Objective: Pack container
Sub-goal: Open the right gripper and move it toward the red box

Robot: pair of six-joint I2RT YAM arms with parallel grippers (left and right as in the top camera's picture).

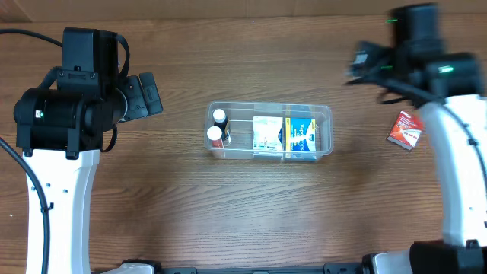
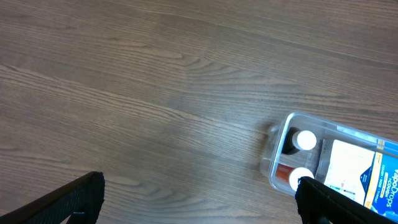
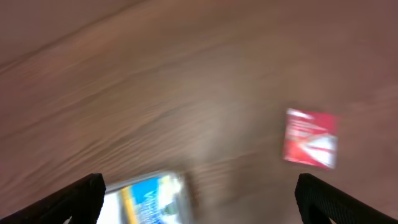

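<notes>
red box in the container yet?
No, the red box lies on the table, well outside the container.

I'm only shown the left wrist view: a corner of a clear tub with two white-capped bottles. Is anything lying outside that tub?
Observer: Yes. A small red box lies on the table, apart from the container, on the right arm's side.
Operator: What else is in the tub?
Observer: Beside the bottles, a white box and a blue and yellow box stand side by side.
Operator: Is anything holding the red box?
Observer: No. The right tool is open, with nothing in it.
</notes>
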